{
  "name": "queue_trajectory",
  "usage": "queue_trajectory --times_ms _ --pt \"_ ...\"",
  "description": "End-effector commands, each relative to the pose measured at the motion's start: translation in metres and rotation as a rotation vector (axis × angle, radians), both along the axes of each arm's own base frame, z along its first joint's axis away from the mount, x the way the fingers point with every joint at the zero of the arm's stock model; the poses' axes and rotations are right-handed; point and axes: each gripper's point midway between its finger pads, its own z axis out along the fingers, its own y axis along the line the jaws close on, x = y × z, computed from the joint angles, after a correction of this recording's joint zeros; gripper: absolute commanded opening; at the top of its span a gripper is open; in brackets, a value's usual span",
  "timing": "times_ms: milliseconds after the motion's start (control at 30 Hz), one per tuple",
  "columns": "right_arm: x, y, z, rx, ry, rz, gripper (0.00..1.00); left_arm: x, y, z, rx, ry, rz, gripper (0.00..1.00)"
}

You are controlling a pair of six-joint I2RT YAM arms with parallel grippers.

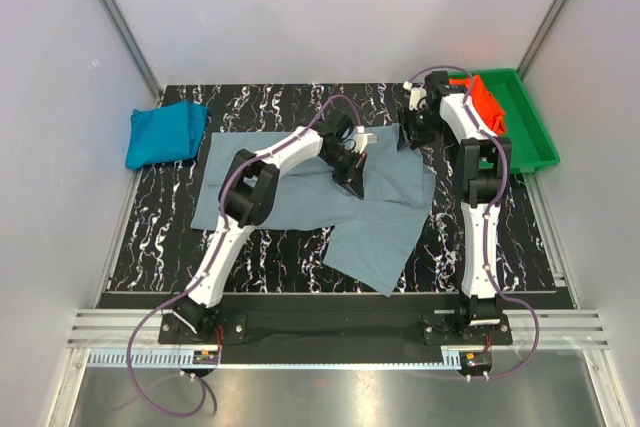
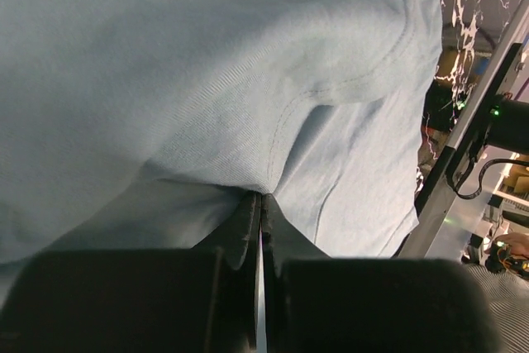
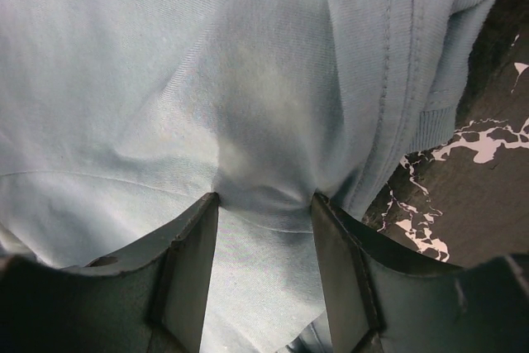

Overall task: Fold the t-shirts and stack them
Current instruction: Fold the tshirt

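Dusty grey-blue t-shirt [image 1: 380, 227] lies spread over the middle of the black marbled table [image 1: 160, 247], rumpled, with one flap trailing toward the lower centre of the top view. Left gripper [image 2: 261, 197] sits on the shirt's upper middle part. In its wrist view the two fingers are pressed together with only a hairline slit between them, and a pinch of the grey-blue cloth is caught at the tips, with creases fanning out from that spot. Right gripper [image 3: 264, 200] is at the shirt's upper right corner in the top view. Its fingers stand about half apart, astride a soft hump of the same cloth. The cloth puckers between them but does not look clamped. A stitched hem, folded over, shows at the upper right of the right wrist view, with bare marbled table beyond it. Bright teal-blue t-shirt [image 1: 165, 134] sits folded at the upper left of the top view, at the table's left edge, well apart from both arms. Orange-red t-shirt [image 1: 485, 102] lies bunched on the green tray [image 1: 535, 137] at the upper right, partly hidden behind the right arm.
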Motion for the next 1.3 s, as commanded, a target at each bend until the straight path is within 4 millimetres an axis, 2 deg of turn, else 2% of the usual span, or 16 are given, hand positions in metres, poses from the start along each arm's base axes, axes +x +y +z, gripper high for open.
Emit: queue_trajectory --times_ms 0,33,167,233,333,367,400,467,533,567,600,700,767,833,967,1267 --pt "0.010 -0.005 -0.003 -0.050 -0.030 -0.003 0.56 0.002 0.000 0.041 -0.062 -0.048 -0.006 0.00" --pt "0.010 -0.005 -0.003 -0.052 -0.032 -0.004 0.56 0.003 0.000 0.040 -0.057 -0.053 -0.003 0.00" --pt "0.008 -0.005 -0.003 -0.052 -0.027 0.000 0.57 0.009 -0.001 0.045 -0.061 -0.084 -0.009 0.41" --pt "0.008 -0.006 -0.001 -0.053 -0.030 0.001 0.56 0.012 0.000 0.049 -0.055 -0.107 -0.014 0.48" --pt "0.007 -0.008 0.012 -0.057 -0.050 -0.005 0.56 0.021 0.006 0.072 -0.058 -0.194 -0.021 0.54" --pt "0.007 -0.008 0.023 -0.055 -0.068 -0.008 0.56 0.026 0.013 0.086 -0.065 -0.224 -0.008 0.54" --pt "0.007 -0.008 0.030 -0.053 -0.080 -0.013 0.56 0.029 0.019 0.092 -0.058 -0.237 0.004 0.57" --pt "0.006 -0.011 0.053 -0.052 -0.116 -0.029 0.57 0.037 0.043 0.105 -0.032 -0.278 0.041 0.57" --pt "0.003 -0.011 0.067 -0.047 -0.131 -0.049 0.57 0.041 0.065 0.107 0.014 -0.290 0.077 0.57" --pt "-0.004 -0.013 0.077 -0.053 -0.138 -0.058 0.58 0.044 0.085 0.110 0.035 -0.293 0.112 0.57" --pt "-0.008 -0.013 0.082 -0.055 -0.144 -0.060 0.58 0.046 0.096 0.110 0.049 -0.287 0.134 0.57" --pt "-0.029 -0.016 0.093 -0.059 -0.132 -0.067 0.58 0.048 0.140 0.101 0.138 -0.281 0.209 0.57" --pt "-0.048 -0.017 0.095 -0.064 -0.114 -0.061 0.58 0.040 0.163 0.093 0.169 -0.247 0.233 0.57" --pt "-0.059 -0.020 0.095 -0.076 -0.108 -0.056 0.58 0.029 0.181 0.082 0.217 -0.230 0.243 0.57" --pt "-0.096 -0.021 0.092 -0.076 -0.079 -0.041 0.58 0.012 0.202 0.066 0.264 -0.190 0.246 0.56" --pt "-0.149 -0.014 0.069 -0.021 0.027 -0.043 0.58 -0.015 0.219 0.043 0.293 -0.098 0.294 0.54"
